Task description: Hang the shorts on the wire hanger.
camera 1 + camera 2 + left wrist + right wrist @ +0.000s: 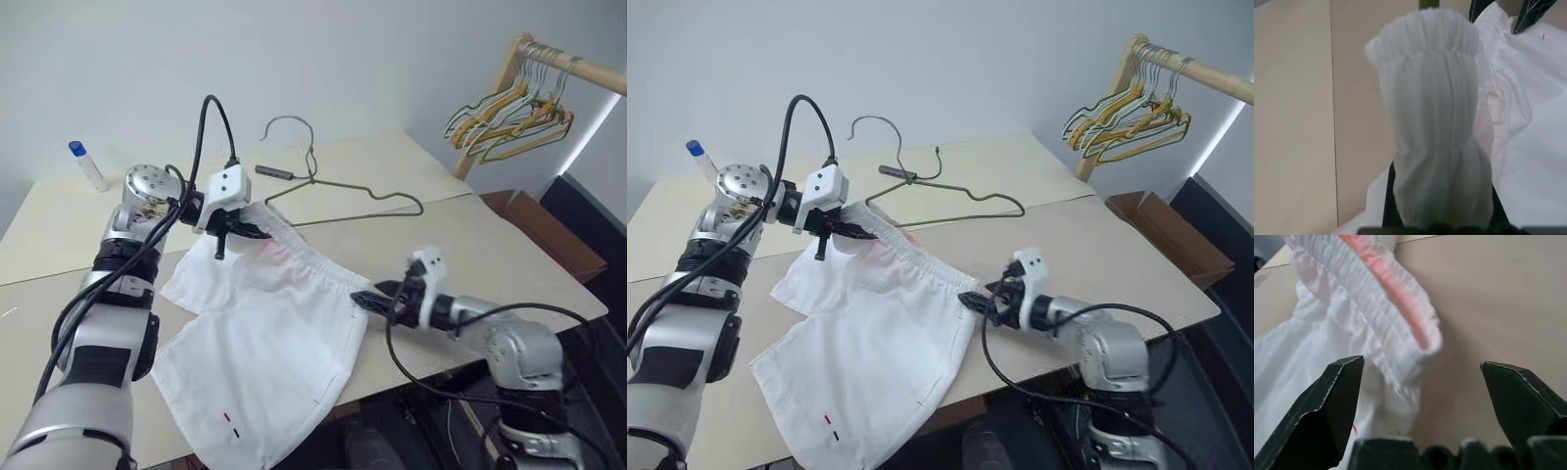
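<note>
L gripper (238, 231) clenched on the gathered waistband of the white cloth shorts (265, 343), lifting that corner off the beige table (490, 235); rest of the shorts slopes down loosely and over the table's front edge. Thin olive-brown wire hanger (343, 191) lies on the table just behind the waistband. R gripper (1422, 382) jaws released, the waistband's other end just ahead of them, ungripped.

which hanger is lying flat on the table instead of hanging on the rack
The wire hanger, dull olive-brown, lies alone on the table just beyond the shorts. The other hangers hang bunched on the wooden rail at the far right.
</note>
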You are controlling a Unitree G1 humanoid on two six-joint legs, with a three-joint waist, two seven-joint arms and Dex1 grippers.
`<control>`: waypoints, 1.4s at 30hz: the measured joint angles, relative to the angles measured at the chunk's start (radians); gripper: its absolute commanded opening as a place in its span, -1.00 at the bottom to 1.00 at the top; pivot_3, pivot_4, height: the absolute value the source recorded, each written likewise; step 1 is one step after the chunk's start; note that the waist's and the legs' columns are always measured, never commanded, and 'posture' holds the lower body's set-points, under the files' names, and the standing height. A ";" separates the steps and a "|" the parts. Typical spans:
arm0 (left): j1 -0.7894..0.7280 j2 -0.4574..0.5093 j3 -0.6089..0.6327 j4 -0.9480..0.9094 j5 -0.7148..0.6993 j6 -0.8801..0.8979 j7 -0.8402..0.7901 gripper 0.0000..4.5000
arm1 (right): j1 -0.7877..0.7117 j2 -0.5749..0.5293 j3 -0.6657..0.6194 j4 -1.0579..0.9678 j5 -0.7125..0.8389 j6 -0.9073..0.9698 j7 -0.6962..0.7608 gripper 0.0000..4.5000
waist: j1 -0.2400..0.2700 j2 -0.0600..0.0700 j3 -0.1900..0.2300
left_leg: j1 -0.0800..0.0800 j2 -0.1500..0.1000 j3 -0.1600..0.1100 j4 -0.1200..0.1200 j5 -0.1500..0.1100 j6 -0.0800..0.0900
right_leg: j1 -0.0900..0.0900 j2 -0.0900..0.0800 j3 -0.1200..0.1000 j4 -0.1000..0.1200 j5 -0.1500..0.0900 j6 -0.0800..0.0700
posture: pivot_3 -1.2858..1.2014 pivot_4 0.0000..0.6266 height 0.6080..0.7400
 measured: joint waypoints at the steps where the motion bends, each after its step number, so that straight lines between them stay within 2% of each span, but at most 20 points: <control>1: 0.000 0.000 0.000 0.000 0.000 0.001 0.000 -0.99 | -0.006 0.001 0.006 0.002 0.009 0.008 0.000 0.44 | 0.001 0.000 0.000 | -0.001 0.000 0.000 0.000 0.000 0.000 | 0.000 0.000 0.000 0.000 0.000 0.000 | -0.12 -1.00 1.00; 10: 0.002 0.009 0.000 -0.002 0.000 0.012 0.012 -0.99 | 0.013 -0.065 0.017 -0.022 0.096 0.038 0.017 -0.94 | 0.001 0.000 0.000 | 0.000 -0.001 -0.001 0.000 0.000 0.000 | 0.000 0.000 0.000 -0.002 0.000 0.001 | -0.12 -1.00 1.00; 11: 0.005 0.011 0.000 -0.006 0.000 0.015 0.012 -0.99 | 0.015 -0.070 0.017 -0.024 0.105 0.038 0.017 -0.99 | -0.001 0.000 0.000 | 0.000 -0.001 -0.001 0.000 0.000 0.000 | 0.000 0.000 0.000 -0.002 0.000 0.000 | -0.12 -1.00 1.00; 16: 0.055 0.054 -0.003 -0.050 -0.028 0.038 -0.037 -0.99 | -0.022 -0.125 0.004 0.011 0.116 0.033 0.013 -0.99 | -0.007 0.000 0.000 | 0.001 0.000 0.000 0.000 0.000 0.000 | 0.000 0.000 0.001 -0.002 0.000 0.000 | -0.14 -1.00 1.00; 20: 0.132 0.160 -0.081 -0.102 -0.076 -0.047 -0.089 -0.99 | -0.104 -0.241 -0.020 0.118 0.105 -0.028 0.045 -0.99 | -0.009 0.000 0.000 | 0.001 0.000 0.000 0.000 0.000 0.000 | 0.000 0.000 0.001 -0.002 0.000 0.000 | -0.13 -1.00 1.00; 24: 0.128 0.159 -0.101 -0.091 -0.073 -0.081 -0.083 -0.99 | -0.143 -0.319 -0.004 0.165 0.105 -0.083 0.119 -0.99 | 0.006 0.000 0.000 | 0.000 -0.001 -0.001 0.000 0.000 0.000 | 0.001 -0.001 0.000 -0.003 0.000 0.001 | -0.13 -1.00 1.00; 30: 0.115 0.125 -0.098 -0.056 -0.069 -0.081 -0.026 -0.99 | -0.142 -0.396 0.022 0.177 0.105 -0.115 0.175 -0.99 | 0.003 0.000 0.000 | -0.001 0.000 0.000 0.000 0.000 0.000 | 0.001 0.000 0.000 -0.003 0.000 0.001 | -0.13 -1.00 1.00; 35: 0.115 0.113 -0.066 -0.059 -0.113 -0.029 -0.047 -0.99 | -0.131 -0.403 0.022 0.177 0.105 -0.130 0.175 -0.99 | -0.004 0.000 0.000 | 0.000 0.000 0.000 0.000 0.000 0.000 | 0.001 0.000 0.001 -0.003 0.000 0.001 | -0.14 -1.00 1.00; 42: 0.127 0.114 -0.069 -0.060 -0.099 -0.039 -0.061 -0.99 | -0.130 -0.418 0.022 0.167 0.107 -0.138 0.183 -0.99 | -0.001 0.000 0.000 | 0.000 0.000 0.000 0.000 0.000 0.000 | 0.001 0.000 0.001 -0.003 0.000 0.001 | -0.14 -1.00 1.00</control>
